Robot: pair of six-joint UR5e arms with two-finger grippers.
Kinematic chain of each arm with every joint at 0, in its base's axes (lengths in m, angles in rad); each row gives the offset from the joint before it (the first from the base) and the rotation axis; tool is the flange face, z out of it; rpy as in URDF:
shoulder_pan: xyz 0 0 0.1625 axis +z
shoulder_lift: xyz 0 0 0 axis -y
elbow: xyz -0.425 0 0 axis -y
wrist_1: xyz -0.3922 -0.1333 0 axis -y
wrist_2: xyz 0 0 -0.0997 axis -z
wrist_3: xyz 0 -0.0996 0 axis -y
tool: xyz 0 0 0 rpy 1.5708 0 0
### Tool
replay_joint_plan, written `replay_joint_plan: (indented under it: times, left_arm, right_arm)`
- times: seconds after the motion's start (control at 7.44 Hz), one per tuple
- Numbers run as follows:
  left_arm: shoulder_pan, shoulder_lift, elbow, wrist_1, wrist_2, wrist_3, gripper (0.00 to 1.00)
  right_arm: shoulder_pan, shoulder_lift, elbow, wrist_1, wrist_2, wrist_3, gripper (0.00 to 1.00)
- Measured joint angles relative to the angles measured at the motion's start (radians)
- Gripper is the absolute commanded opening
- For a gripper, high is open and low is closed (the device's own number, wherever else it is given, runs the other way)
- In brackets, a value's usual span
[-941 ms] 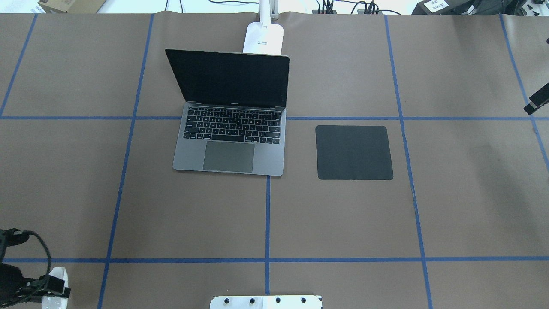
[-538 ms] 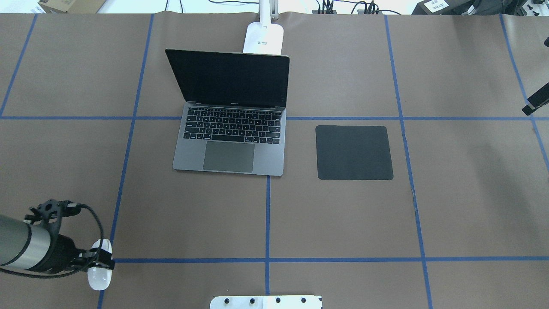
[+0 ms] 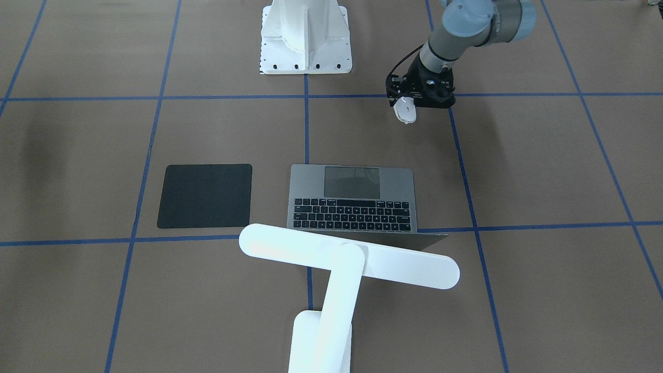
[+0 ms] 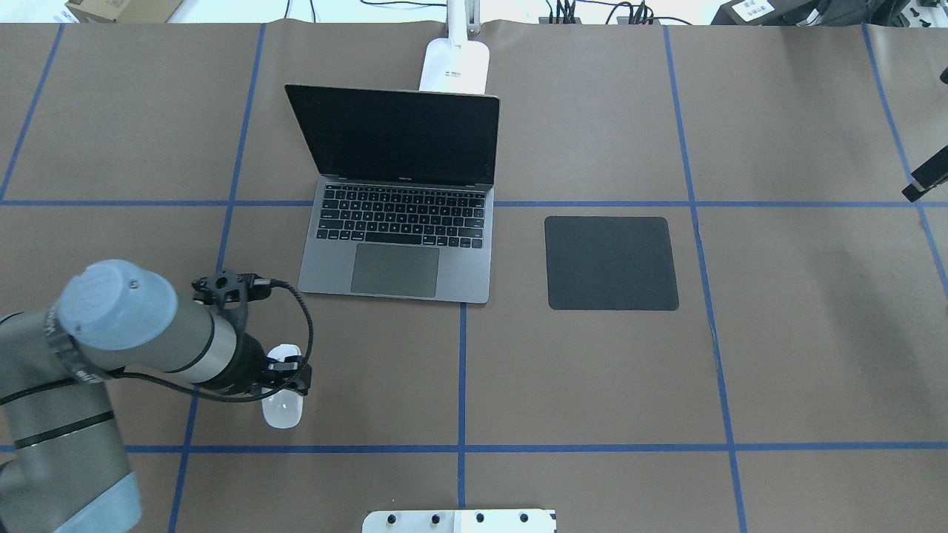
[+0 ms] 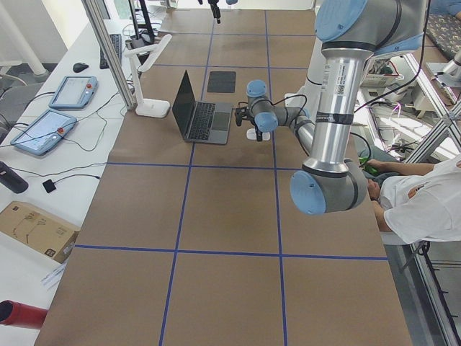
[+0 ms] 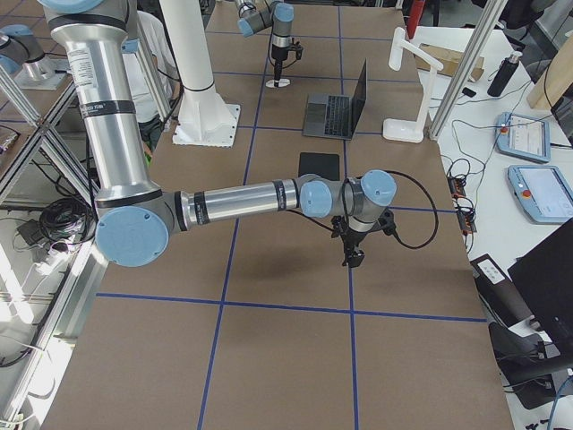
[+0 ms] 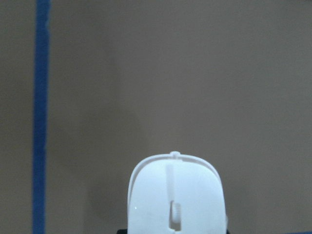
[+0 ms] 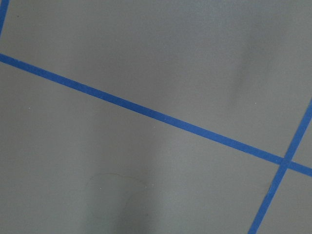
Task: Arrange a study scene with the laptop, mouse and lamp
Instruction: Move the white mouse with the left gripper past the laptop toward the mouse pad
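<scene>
Mouse (image 4: 282, 409) hung clamped in left gripper (image 4: 284, 368), near left front corner of laptop (image 4: 396, 252). Laptop sat open, lamp (image 3: 347, 261) behind it; both looked placed. Mouse was left to set down, likely on black mat (image 4: 612, 263). Right gripper's (image 6: 355, 256) jaws: could not tell.

— Where is the left arm (image 4: 141, 333)?
— It reaches in low from the robot's left side of the bench. The grey forearm is stretched out, and the blue-capped wrist is bent so that the left hand (image 4: 285, 372) points down.
— And its grip?
— Its fingers are closed on a white mouse (image 4: 282, 409), whose front end sticks out past them.
— And the right arm (image 6: 237, 199)?
— The upper part stands upright. The forearm runs level, far out over the bench's right end. There the wrist turns down, so the right hand (image 6: 353, 253) hangs straight down above the bench.
— Is that hand open or closed?
— It is too small and dark to tell.
</scene>
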Motion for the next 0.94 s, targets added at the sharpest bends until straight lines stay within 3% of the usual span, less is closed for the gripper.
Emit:
replay_joint_plan:
  times: [0.27, 0.54, 0.94]
  left_arm:
    - [-0.006, -0.255, 0.139, 0.124, 0.023, 0.005, 0.23]
    - [-0.006, -0.461, 0.311, 0.15, 0.049, -0.003, 0.23]
    - [-0.003, -0.794, 0.69, 0.144, 0.108, -0.013, 0.21]
  right_arm:
    - [0.0, -0.004, -0.001, 0.001, -0.007, 0.026, 0.99]
    - [0.0, 0.0, 0.002, 0.002, -0.028, 0.061, 0.98]
    - [0.0, 0.007, 0.0, 0.003, -0.036, 0.083, 0.99]
